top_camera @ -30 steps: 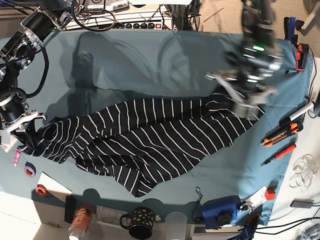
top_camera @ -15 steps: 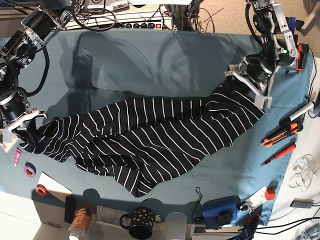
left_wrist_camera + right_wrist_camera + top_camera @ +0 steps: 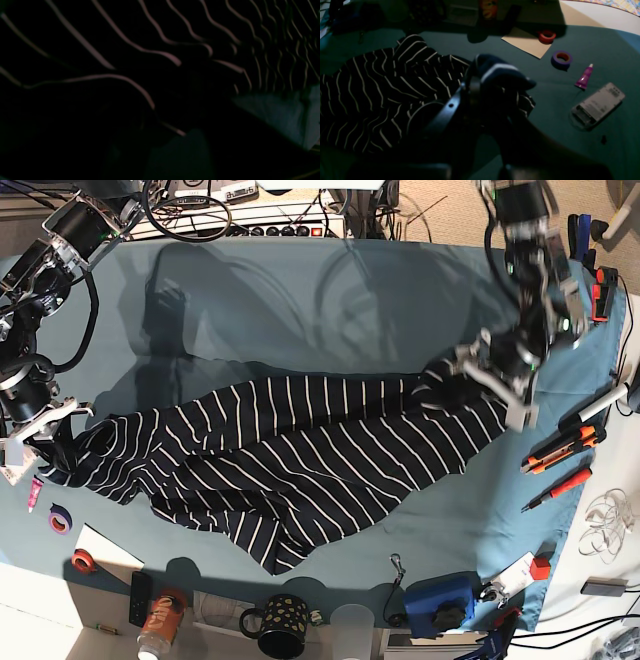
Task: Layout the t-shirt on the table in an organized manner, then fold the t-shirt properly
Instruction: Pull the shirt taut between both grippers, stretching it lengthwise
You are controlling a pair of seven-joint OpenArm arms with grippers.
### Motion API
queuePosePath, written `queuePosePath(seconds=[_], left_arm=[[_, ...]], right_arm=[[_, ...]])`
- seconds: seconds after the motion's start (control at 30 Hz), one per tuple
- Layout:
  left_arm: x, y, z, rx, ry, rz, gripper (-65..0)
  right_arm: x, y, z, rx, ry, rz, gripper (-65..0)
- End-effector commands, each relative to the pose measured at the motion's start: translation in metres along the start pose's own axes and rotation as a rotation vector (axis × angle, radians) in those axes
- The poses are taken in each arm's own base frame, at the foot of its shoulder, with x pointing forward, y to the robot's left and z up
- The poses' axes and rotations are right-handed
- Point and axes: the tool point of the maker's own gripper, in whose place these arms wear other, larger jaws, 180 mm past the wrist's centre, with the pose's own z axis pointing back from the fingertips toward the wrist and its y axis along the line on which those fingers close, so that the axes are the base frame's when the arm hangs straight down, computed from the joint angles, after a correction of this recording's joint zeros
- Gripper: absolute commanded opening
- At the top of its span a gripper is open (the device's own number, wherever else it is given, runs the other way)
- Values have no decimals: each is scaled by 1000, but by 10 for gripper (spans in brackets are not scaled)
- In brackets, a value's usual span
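Note:
The dark striped t-shirt [image 3: 300, 450] lies stretched in a crumpled band across the teal table [image 3: 300, 310]. Its left end is bunched up in my right gripper [image 3: 48, 442], which is shut on the fabric. The right wrist view shows that fold of t-shirt [image 3: 382, 82] pinched at my right gripper [image 3: 492, 82]. My left gripper [image 3: 495, 375] is down on the shirt's right end. The left wrist view is dark and filled with striped t-shirt [image 3: 150, 50] over a patch of table [image 3: 275, 112]. Its jaws show there as dark, blurred shapes, standing apart.
Near my right gripper lie a purple tape roll [image 3: 561, 58], a red tape roll [image 3: 546, 36], a purple tube [image 3: 584, 76], a grey device [image 3: 597, 106] and a paper sheet [image 3: 527, 42]. An orange cutter [image 3: 562, 448], a red screwdriver [image 3: 558, 488] and a marker [image 3: 600, 405] lie at the right edge.
My left arm has dropped from above the shirt's far right corner down onto its right end. The right arm and the shirt's left end have stayed put.

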Motion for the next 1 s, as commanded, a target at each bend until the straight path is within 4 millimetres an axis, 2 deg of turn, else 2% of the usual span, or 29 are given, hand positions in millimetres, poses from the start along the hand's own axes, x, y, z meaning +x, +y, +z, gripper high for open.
queuePosePath(seconds=[0.0, 0.1, 0.2, 0.4, 0.5, 0.6, 0.77, 0.8, 0.9, 0.93, 0.97], left_arm=[[21, -2, 0, -4, -53, -18, -457], [39, 9, -6, 54, -97, -45, -643], [72, 20, 0, 115, -206, -79, -650], [162, 28, 28, 186, -358, -214, -650], [200, 29, 38, 206, -410, -268, -650], [217, 32, 33, 196, -401, -269, -650], [212, 33, 19, 187, -316, -250, -650], [213, 33, 19, 188, -307, -251, -603], [216, 36, 22, 199, -307, -255, -359], [216, 38, 24, 203, -307, -257, -307], [217, 40, 25, 209, -308, -258, -284]], right_arm=[[18, -2, 3, -3, -54, 24, -650], [18, -2, 3, -2, -54, 24, -650], [18, -2, 3, -2, -54, 24, -650], [18, -2, 3, -3, -54, 24, -650], [18, -2, 3, -2, -55, 24, -650], [18, -2, 3, -2, -55, 24, -650], [16, -8, 3, -35, -41, 40, -650], [15, -11, 3, -49, -35, 47, -650], [14, -14, 4, -67, -30, 56, -650], [14, -14, 4, -66, -30, 55, -650], [14, -14, 4, -66, -31, 55, -650]])
